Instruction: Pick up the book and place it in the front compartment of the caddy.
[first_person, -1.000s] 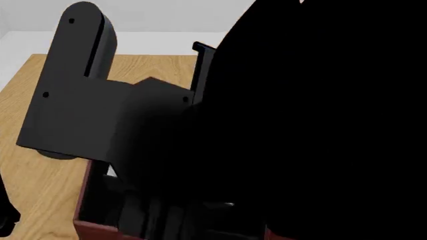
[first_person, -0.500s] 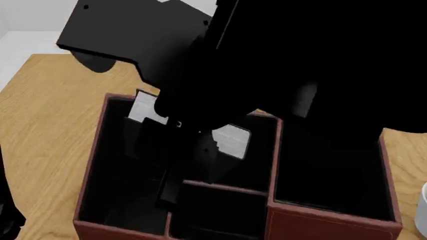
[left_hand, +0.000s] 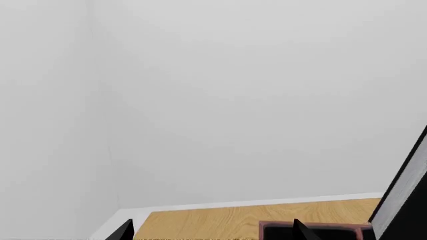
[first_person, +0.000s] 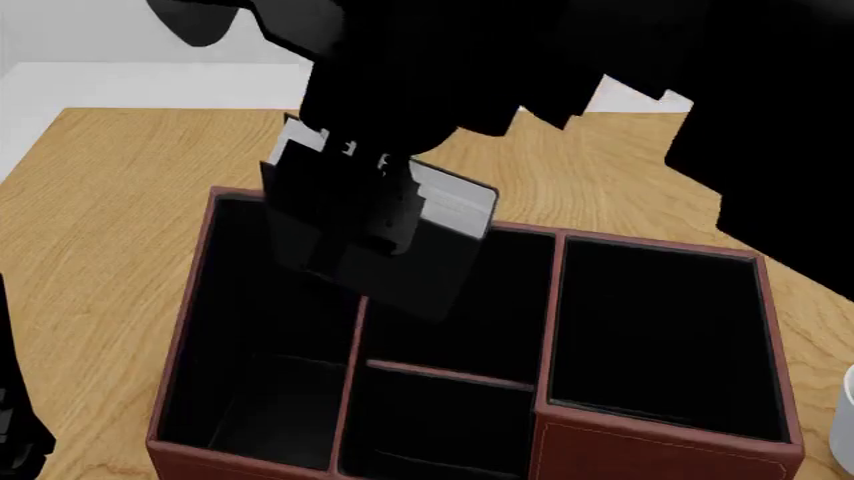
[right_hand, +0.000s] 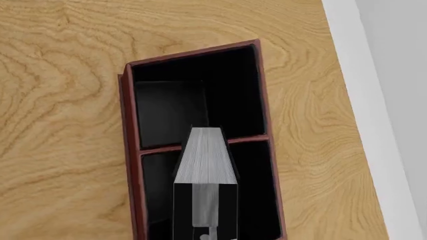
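Observation:
The dark red-brown caddy (first_person: 641, 445) stands on the wooden table. My right gripper (first_person: 350, 200) is shut on the black book (first_person: 420, 270), whose white page edge (first_person: 454, 205) shows. The book hangs tilted above the caddy, over the far part of the front compartment (first_person: 501, 310) and the divider on its left. In the right wrist view the book's page edge (right_hand: 205, 160) sits above the caddy (right_hand: 128, 150), with the gripper (right_hand: 205, 232) shut round its lower end. My left gripper (left_hand: 213, 235) is open and empty, its fingertips (left_hand: 123, 231) wide apart, off the caddy's corner (left_hand: 313, 228).
A white mug (first_person: 845, 400) shows at the right edge, next to the caddy. The wooden table (first_person: 120, 200) stretches left and behind the caddy, with a white wall beyond. My right arm fills the top of the head view.
My right gripper has moved with the book toward the caddy's far side: half a second ago it was nearer the camera, now the book hangs farther back. The arm blocks less of the view.

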